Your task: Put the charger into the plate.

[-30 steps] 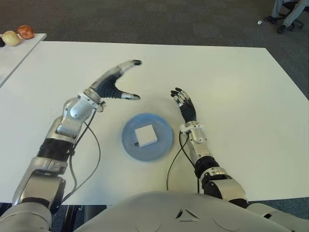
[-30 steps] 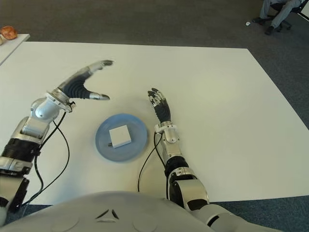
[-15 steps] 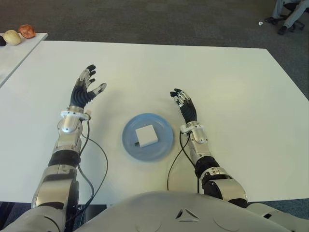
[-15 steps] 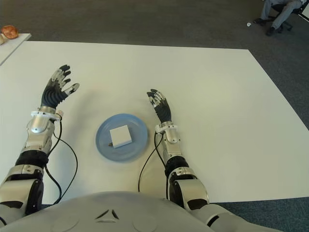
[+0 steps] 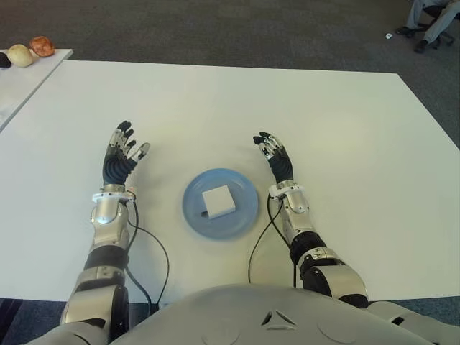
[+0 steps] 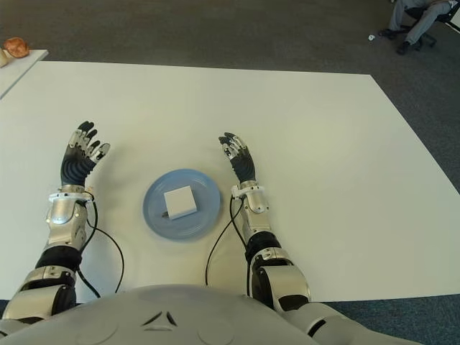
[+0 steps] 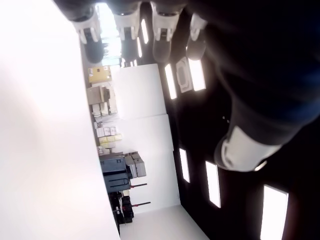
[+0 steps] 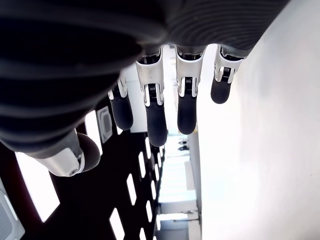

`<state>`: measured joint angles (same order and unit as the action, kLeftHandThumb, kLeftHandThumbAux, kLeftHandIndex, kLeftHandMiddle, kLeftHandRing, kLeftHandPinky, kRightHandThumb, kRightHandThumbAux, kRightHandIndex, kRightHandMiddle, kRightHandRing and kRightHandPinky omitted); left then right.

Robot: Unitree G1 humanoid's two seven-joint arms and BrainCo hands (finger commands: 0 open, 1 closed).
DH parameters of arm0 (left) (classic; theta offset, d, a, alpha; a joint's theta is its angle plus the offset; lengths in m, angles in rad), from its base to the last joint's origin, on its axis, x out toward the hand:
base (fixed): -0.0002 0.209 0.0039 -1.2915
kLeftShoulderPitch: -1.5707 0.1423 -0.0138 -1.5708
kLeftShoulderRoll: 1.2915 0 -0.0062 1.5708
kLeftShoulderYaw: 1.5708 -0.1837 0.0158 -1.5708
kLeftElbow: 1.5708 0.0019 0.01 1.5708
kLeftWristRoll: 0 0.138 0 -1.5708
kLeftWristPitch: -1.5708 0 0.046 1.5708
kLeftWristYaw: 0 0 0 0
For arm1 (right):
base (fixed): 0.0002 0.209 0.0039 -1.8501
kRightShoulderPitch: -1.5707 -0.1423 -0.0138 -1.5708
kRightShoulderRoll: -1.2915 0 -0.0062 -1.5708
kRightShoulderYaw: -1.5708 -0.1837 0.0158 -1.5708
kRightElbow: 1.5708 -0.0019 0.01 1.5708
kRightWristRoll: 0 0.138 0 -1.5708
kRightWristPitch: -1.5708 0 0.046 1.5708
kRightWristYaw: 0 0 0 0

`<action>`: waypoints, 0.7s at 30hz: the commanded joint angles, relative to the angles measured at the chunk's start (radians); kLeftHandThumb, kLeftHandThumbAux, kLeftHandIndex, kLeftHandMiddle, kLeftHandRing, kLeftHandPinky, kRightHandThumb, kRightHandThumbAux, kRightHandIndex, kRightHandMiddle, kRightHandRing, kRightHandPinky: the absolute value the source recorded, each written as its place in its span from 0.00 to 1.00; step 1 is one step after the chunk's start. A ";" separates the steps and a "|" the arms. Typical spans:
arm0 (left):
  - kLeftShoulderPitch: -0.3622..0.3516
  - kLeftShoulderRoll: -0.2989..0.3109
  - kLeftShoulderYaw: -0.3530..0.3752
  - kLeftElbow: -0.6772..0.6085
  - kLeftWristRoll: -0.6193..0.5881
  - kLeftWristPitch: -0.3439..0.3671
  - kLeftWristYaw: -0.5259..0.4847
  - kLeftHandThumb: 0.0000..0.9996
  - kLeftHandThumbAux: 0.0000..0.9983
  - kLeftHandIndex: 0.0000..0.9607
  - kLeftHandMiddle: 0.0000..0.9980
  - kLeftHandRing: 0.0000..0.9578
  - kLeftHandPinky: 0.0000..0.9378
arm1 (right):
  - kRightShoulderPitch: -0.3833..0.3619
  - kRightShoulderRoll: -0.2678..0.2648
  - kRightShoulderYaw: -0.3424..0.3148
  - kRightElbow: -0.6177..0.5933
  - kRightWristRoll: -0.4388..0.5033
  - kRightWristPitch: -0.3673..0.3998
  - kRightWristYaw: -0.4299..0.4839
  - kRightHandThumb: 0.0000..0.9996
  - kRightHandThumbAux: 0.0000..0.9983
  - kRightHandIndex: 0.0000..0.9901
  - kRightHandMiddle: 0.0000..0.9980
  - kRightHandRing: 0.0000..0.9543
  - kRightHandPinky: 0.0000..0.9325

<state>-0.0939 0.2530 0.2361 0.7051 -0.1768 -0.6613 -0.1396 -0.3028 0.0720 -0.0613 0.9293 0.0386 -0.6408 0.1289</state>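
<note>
White table (image 5: 345, 144) — fruit (image 5: 29, 50) on side table (image 5: 18, 83).

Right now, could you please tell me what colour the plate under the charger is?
The plate is light blue, holding the white charger; the left eye view shows it best.

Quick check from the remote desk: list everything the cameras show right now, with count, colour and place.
charger: one, white, square, lying in the plate.
plate: one, blue, round, on the table between the two hands.
table: one, white, in front of the robot.
side table: one, white, far left corner.
round items: three on the side table, one orange-red, one pale yellow, one dark at the picture's edge.
person's legs: one pair, grey trousers, dark shoes, far right on the dark carpet.
left hand: open, holding nothing, left of the plate.
right hand: open, holding nothing, right of the plate.
</note>
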 commanded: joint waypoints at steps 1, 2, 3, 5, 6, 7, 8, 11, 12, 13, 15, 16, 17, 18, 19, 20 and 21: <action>0.058 -0.042 0.006 -0.043 -0.007 0.025 0.011 0.00 0.74 0.00 0.00 0.00 0.00 | 0.097 0.011 -0.007 0.069 0.010 0.074 -0.001 0.00 0.50 0.19 0.29 0.22 0.10; 0.073 -0.048 0.005 -0.059 -0.003 0.027 0.017 0.00 0.74 0.00 0.00 0.00 0.00 | 0.098 0.012 -0.006 0.068 0.009 0.073 -0.001 0.00 0.50 0.19 0.29 0.22 0.09; 0.084 -0.053 0.005 -0.072 0.001 0.030 0.020 0.00 0.74 0.00 0.00 0.00 0.00 | 0.099 0.012 -0.006 0.067 0.009 0.073 -0.001 0.00 0.50 0.19 0.29 0.22 0.09; 0.108 -0.060 0.006 -0.097 0.007 0.035 0.025 0.00 0.75 0.00 0.00 0.00 0.00 | 0.100 0.012 -0.006 0.065 0.009 0.074 0.001 0.00 0.50 0.20 0.29 0.22 0.09; 0.117 -0.063 0.006 -0.106 0.009 0.037 0.027 0.00 0.75 0.00 0.00 0.00 0.00 | 0.100 0.012 -0.006 0.064 0.010 0.075 0.002 0.00 0.50 0.20 0.29 0.22 0.09; 0.124 -0.065 0.007 -0.114 0.011 0.040 0.029 0.00 0.75 0.00 0.00 0.00 0.00 | 0.100 0.012 -0.006 0.063 0.010 0.076 0.003 0.00 0.50 0.20 0.29 0.22 0.08; 0.154 -0.069 0.005 -0.137 0.015 0.038 0.030 0.00 0.75 0.00 0.00 0.00 0.00 | 0.100 0.012 -0.006 0.063 0.011 0.079 0.004 0.00 0.50 0.20 0.30 0.22 0.08; 0.214 -0.078 0.000 -0.187 0.024 0.037 0.032 0.00 0.77 0.00 0.00 0.00 0.00 | 0.101 0.011 -0.007 0.060 0.012 0.084 0.007 0.00 0.49 0.20 0.29 0.22 0.08; 0.241 -0.081 -0.002 -0.194 0.028 0.034 0.030 0.00 0.77 0.00 0.00 0.00 0.00 | 0.102 0.010 -0.006 0.058 0.011 0.085 0.006 0.00 0.49 0.20 0.29 0.22 0.08; 0.261 -0.083 -0.003 -0.201 0.032 0.032 0.028 0.00 0.77 0.00 0.00 0.00 0.01 | 0.103 0.010 -0.006 0.056 0.010 0.085 0.004 0.00 0.49 0.20 0.29 0.22 0.08; 0.286 -0.085 -0.004 -0.205 0.035 0.031 0.023 0.00 0.78 0.00 0.00 0.00 0.01 | 0.103 0.009 -0.005 0.053 0.008 0.085 0.001 0.00 0.48 0.19 0.29 0.22 0.08; 0.290 -0.083 -0.005 -0.200 0.036 0.036 0.020 0.00 0.78 0.00 0.00 0.00 0.02 | 0.102 0.008 -0.004 0.054 0.004 0.083 -0.003 0.00 0.48 0.19 0.29 0.22 0.08; 0.294 -0.082 -0.005 -0.197 0.037 0.040 0.019 0.00 0.79 0.00 0.00 0.00 0.02 | 0.102 0.008 -0.003 0.054 0.002 0.081 -0.006 0.00 0.47 0.19 0.29 0.22 0.09; 0.294 -0.080 -0.006 -0.190 0.036 0.045 0.015 0.00 0.79 0.00 0.00 0.00 0.02 | 0.101 0.007 -0.002 0.054 -0.001 0.079 -0.010 0.00 0.47 0.19 0.29 0.22 0.09; 0.295 -0.078 -0.007 -0.185 0.035 0.049 0.013 0.00 0.80 0.00 0.00 0.00 0.02 | 0.101 0.007 -0.001 0.054 -0.003 0.078 -0.013 0.00 0.47 0.19 0.28 0.22 0.09; 0.294 -0.078 -0.008 -0.183 0.034 0.054 0.011 0.00 0.80 0.00 0.00 0.00 0.02 | 0.101 0.007 0.001 0.053 -0.006 0.077 -0.016 0.00 0.46 0.19 0.28 0.22 0.09; 0.293 -0.078 -0.009 -0.181 0.034 0.058 0.011 0.00 0.81 0.00 0.00 0.00 0.02 | 0.100 0.006 0.001 0.054 -0.006 0.076 -0.017 0.00 0.46 0.19 0.28 0.22 0.09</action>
<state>0.1743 0.1853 0.2337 0.4840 -0.1572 -0.6313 -0.1186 -0.2988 0.0707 -0.0585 0.9246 0.0355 -0.6363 0.1259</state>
